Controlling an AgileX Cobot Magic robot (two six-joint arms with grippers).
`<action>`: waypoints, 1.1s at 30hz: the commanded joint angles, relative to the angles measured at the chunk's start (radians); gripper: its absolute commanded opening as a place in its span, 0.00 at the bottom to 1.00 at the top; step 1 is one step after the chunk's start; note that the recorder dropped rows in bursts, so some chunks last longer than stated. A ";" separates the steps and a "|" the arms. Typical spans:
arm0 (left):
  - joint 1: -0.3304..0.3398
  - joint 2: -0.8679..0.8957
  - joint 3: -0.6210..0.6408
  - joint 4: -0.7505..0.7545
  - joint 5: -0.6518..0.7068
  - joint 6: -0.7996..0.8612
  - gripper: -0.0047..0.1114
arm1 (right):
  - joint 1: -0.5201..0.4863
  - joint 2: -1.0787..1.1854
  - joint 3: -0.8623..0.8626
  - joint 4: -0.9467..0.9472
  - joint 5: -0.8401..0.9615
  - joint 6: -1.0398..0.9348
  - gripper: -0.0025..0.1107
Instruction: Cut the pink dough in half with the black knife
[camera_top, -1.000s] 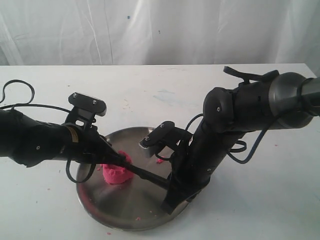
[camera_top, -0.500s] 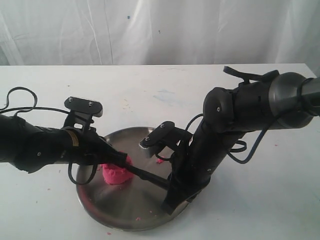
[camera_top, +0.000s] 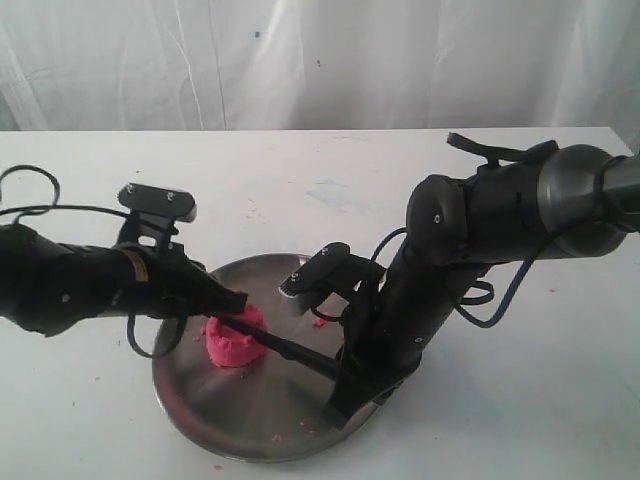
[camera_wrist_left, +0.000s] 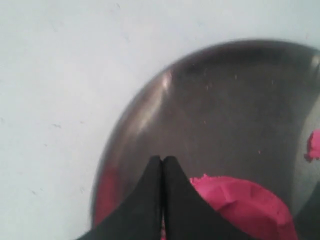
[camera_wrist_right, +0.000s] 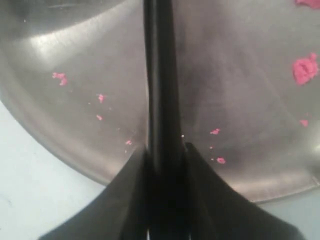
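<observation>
One pink dough mid-plate, right end effector grasping black knife — left end effector clenched, empty.

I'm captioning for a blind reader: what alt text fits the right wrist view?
The right gripper is shut on the black knife, which reaches out over a steel plate dotted with pink crumbs.

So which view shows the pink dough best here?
The exterior view: the pink dough sits whole on the steel plate with the black knife across it. Left wrist shows only part; right wrist shows only crumbs.
</observation>
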 joint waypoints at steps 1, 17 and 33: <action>0.040 -0.075 -0.006 -0.006 0.107 0.001 0.04 | 0.000 -0.001 -0.006 0.002 -0.005 0.011 0.02; 0.037 -0.058 0.029 0.147 0.122 -0.120 0.04 | 0.000 -0.001 -0.006 0.004 -0.006 0.011 0.02; 0.001 0.018 0.029 0.273 0.058 -0.163 0.04 | 0.000 -0.001 -0.006 0.004 -0.006 0.011 0.02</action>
